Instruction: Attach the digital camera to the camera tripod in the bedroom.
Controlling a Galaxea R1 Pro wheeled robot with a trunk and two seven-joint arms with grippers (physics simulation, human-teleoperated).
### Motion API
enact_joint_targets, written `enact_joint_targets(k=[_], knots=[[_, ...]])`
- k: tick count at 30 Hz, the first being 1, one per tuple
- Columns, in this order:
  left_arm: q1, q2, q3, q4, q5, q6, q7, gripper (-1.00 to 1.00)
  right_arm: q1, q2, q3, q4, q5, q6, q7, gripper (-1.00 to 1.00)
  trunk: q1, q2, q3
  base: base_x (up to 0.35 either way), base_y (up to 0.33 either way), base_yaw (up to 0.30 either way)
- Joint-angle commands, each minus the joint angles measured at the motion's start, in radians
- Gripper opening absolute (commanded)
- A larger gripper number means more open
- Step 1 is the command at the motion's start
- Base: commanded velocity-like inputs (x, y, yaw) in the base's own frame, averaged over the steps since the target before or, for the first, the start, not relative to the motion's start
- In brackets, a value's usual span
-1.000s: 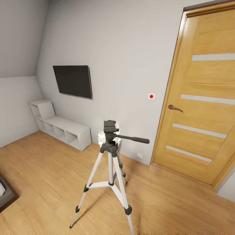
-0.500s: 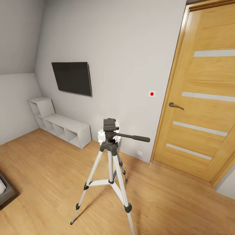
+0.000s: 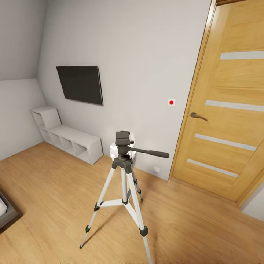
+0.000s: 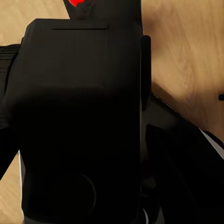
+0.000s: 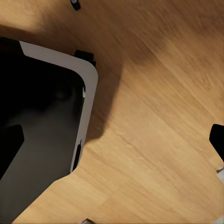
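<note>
On the wood floor [image 3: 55,190], camera tripod [image 3: 124,172] stands; tool states unreadable

The camera tripod [image 3: 124,183] stands upright at lower centre of the head view, silver legs splayed on the bedroom's light wood floor [image 3: 55,190], pan handle pointing right. The digital camera [image 4: 79,116], black with a red dot, looms close in the left wrist view.

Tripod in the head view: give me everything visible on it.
The tripod stands upright on the light wood floor, before the grey wall and left of the oak door. Three silver legs are spread, with black joints and feet and a white centre brace. Its black head is bare on top; a long black handle points toward the door.
</note>
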State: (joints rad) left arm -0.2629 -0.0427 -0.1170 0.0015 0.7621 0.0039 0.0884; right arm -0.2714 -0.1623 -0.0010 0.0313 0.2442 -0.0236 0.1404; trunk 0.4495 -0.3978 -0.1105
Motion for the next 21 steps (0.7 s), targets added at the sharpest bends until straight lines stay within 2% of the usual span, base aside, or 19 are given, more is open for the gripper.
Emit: enact_joint_targets(k=[1,21], knots=[[-0.001,0.000,-0.009,0.000,0.005,0.001,0.004,-1.00,-0.002,0.000,-0.001,0.002,0.004,-0.002,0.002,1.00,0.001,-0.002,-0.004,0.000,0.000,0.000],[-0.001,0.000,-0.009,0.000,0.005,0.001,0.004,-1.00,-0.002,0.000,-0.001,0.002,0.004,-0.004,0.002,1.00,0.001,-0.002,-0.036,0.000,0.000,0.000]])
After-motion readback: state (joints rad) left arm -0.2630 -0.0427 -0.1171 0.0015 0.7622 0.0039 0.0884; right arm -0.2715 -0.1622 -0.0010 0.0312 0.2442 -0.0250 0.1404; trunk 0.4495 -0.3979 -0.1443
